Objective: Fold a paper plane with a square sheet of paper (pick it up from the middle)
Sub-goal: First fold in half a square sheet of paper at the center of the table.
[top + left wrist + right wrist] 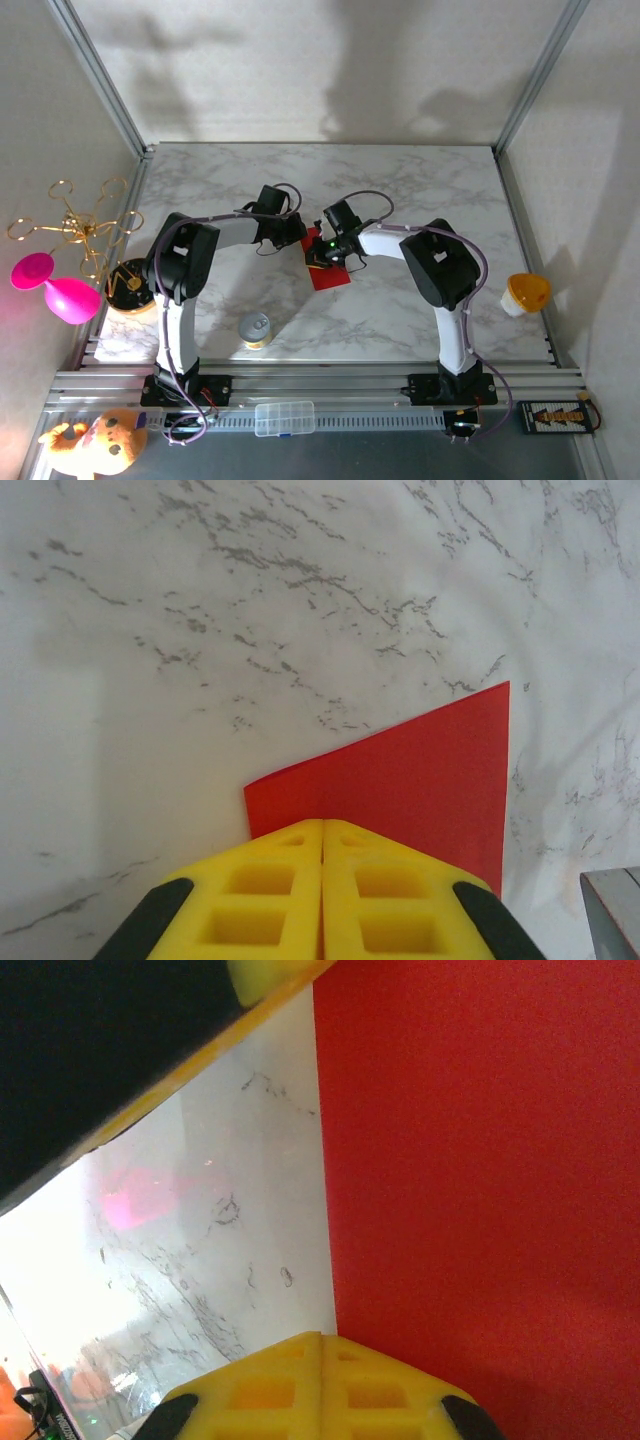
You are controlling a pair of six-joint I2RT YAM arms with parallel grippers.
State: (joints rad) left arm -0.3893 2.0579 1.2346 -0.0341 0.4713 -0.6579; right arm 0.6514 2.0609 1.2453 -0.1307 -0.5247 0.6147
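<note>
Top external view: the marble table [400, 180] spans the frame, and both arms reach in to meet near its centre. The left arm [215, 240] comes from 8 o'clock and the right arm [420, 250] from 4 o'clock. The square sheet of paper [330, 275] lies flat on the marble just at 6 o'clock of the two wrists.

In the left wrist view the paper [420, 780] fans out toward 1 o'clock from the left gripper [322, 825]. Its yellow fingers are pressed together with no gap, their tips over the sheet's near edge. In the right wrist view the paper [480, 1160] covers the 3 o'clock half, and the right gripper [321, 1338] is likewise closed, its tips at the sheet's straight edge. Whether either claw actually pinches the paper cannot be told.

A small can [256, 330] stands at 7 o'clock of the sheet.
</note>
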